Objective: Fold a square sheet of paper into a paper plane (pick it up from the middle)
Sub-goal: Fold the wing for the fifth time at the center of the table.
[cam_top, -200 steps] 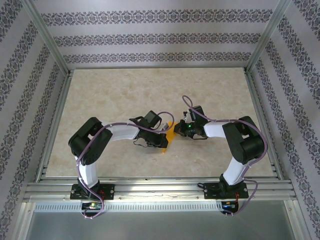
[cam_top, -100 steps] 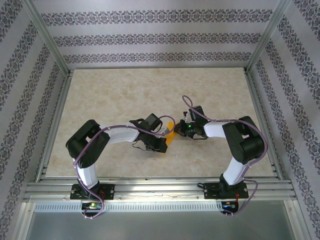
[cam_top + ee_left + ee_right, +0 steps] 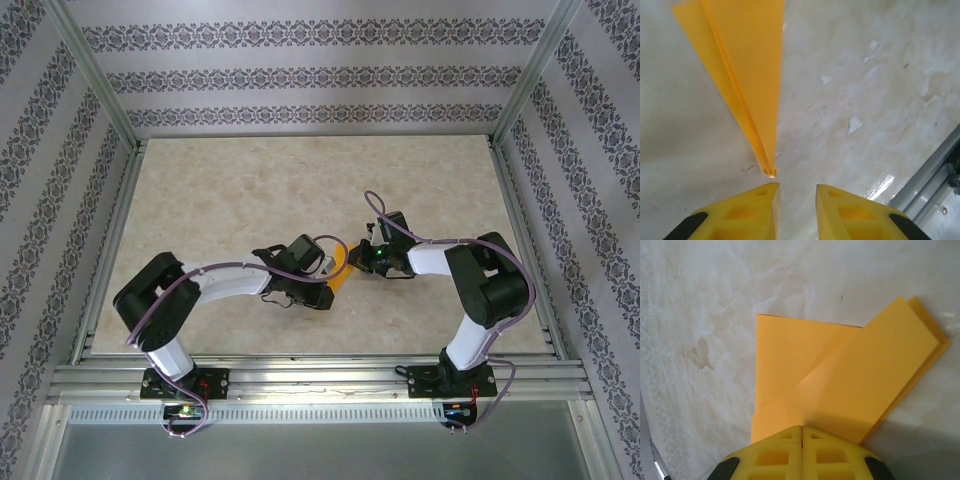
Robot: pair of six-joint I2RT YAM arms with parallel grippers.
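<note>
Bright, even, diffuse light throughout; shadows are soft. In the left wrist view a small glare patch sits on the bench [image 3: 884,183], right of the tip of the paper plane [image 3: 747,75]. In the right wrist view a grey shadow lies beside its lower right edge.
</note>
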